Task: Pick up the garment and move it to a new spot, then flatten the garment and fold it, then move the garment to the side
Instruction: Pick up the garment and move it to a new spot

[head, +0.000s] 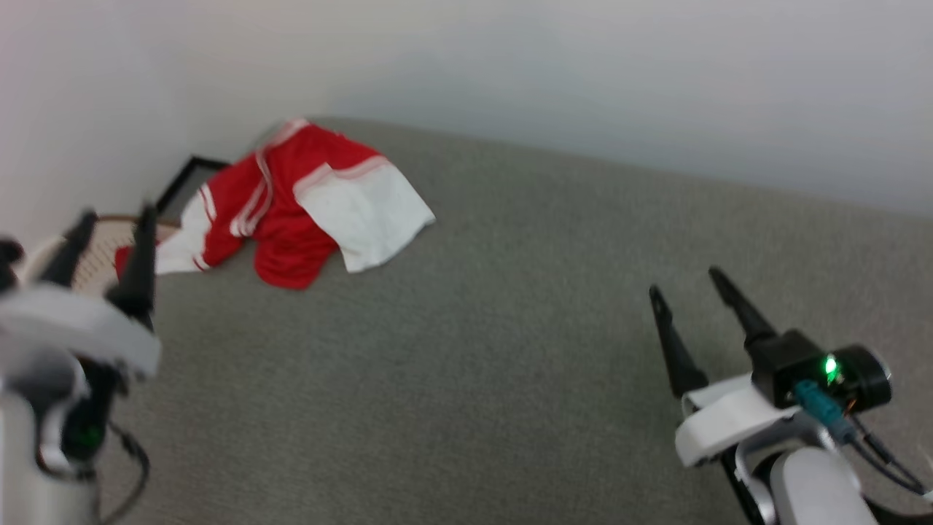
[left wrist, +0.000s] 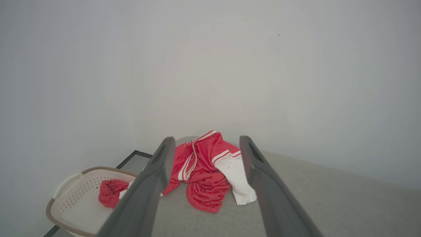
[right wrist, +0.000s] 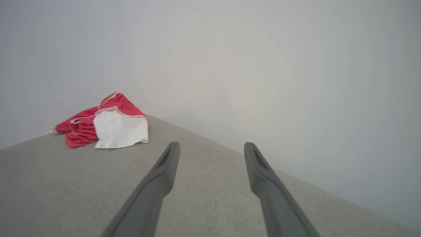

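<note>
The garment (head: pixel 299 204), a red jersey shirt with white sleeves and striped trim, lies crumpled at the far left corner of the grey surface (head: pixel 510 328). Its print is hidden in the folds. In the left wrist view the garment (left wrist: pixel 205 171) lies ahead between my two fingers. My left gripper (head: pixel 116 219) hangs open at the left edge, short of the garment and apart from it. My right gripper (head: pixel 689 281) stands open over the surface at the lower right, far from the shirt. In the right wrist view the garment (right wrist: pixel 108 123) lies far off to the upper left.
A cream perforated basket (left wrist: pixel 70 200) stands beside the surface's left corner, with the red end of one of the garment's sleeves in it. Pale walls close the far side. A dark frame (head: pixel 182 179) runs along the floor by the corner.
</note>
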Controlling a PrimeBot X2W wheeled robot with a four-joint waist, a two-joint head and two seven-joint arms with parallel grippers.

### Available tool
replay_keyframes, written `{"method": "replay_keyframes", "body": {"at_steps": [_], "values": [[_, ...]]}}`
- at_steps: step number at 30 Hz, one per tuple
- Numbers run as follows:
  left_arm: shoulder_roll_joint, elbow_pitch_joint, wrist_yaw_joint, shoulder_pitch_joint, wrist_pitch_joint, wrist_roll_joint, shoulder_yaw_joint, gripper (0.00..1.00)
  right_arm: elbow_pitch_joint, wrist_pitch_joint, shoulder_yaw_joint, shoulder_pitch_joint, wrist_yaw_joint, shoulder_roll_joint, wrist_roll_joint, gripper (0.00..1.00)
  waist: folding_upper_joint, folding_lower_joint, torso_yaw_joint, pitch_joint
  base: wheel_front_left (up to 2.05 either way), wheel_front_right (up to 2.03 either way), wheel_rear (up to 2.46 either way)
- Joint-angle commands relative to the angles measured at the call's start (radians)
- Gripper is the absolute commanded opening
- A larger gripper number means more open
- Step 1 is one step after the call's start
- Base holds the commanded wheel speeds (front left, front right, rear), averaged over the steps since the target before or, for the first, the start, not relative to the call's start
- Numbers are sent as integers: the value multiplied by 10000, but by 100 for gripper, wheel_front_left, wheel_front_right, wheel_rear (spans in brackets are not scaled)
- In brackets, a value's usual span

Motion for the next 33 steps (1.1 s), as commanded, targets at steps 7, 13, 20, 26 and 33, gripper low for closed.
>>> {"method": "replay_keyframes", "body": {"at_steps": [7, 13, 20, 26, 33], "values": [[785, 1612, -192, -2835, 914, -899, 120, 100, -948, 271, -248, -979, 5, -48, -541, 100, 0, -1, -1087, 3543, 0, 0, 0], [1493, 3488, -307, -4664, 1640, -1295, -96, 100, -1512, 416, -121, -1495, 5, -206, -642, 100, 0, -1, -1492, 4801, 0, 0, 0], [1886, 5344, -340, -6120, 2560, -1667, -413, 100, -1997, 565, -73, -1709, 5, -285, -636, 100, 0, -1, -1783, 5487, 0, 0, 0], [2195, 7086, -348, -7213, 3493, -1807, -636, 100, -2525, 797, -64, -1830, 5, -386, -560, 100, 0, -1, -2050, 5919, 0, 0, 0], [2354, 8592, -326, -8040, 4274, -1639, -1097, 100, -3067, 1146, -39, -1730, 5, -465, -447, 100, 0, -1, -2239, 6155, 0, 0, 0]]}}
